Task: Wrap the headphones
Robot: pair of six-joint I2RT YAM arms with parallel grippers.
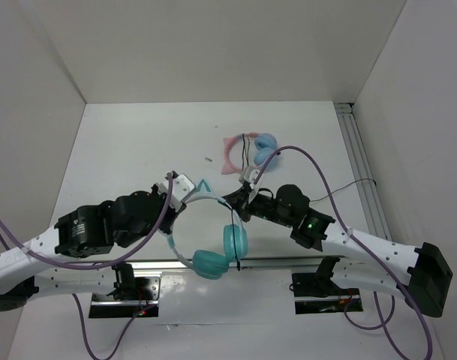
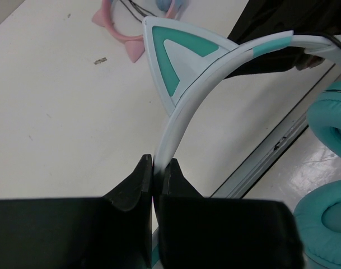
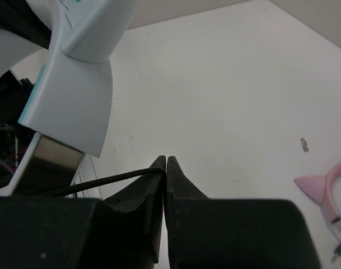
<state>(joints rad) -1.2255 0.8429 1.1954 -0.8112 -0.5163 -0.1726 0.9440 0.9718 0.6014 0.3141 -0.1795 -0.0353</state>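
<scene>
The headphones have teal ear cups (image 1: 222, 251) and a pale blue-white headband (image 2: 215, 73) with cat ears. They hang above the table's near edge, held up between both arms. My left gripper (image 2: 157, 163) is shut on the headband below a cat ear; it also shows in the top view (image 1: 184, 189). My right gripper (image 3: 166, 161) is shut on the thin black cable (image 3: 103, 182), close to the headband's other end (image 3: 75, 95); the top view shows it too (image 1: 234, 201). The cable (image 1: 236, 240) runs down across one ear cup.
Pink-banded headphones with light blue cups (image 1: 247, 152) lie on the table behind the right gripper, also in the left wrist view (image 2: 125, 28). A small dark speck (image 1: 208, 159) lies on the table. A metal rail (image 1: 303, 262) runs along the near edge.
</scene>
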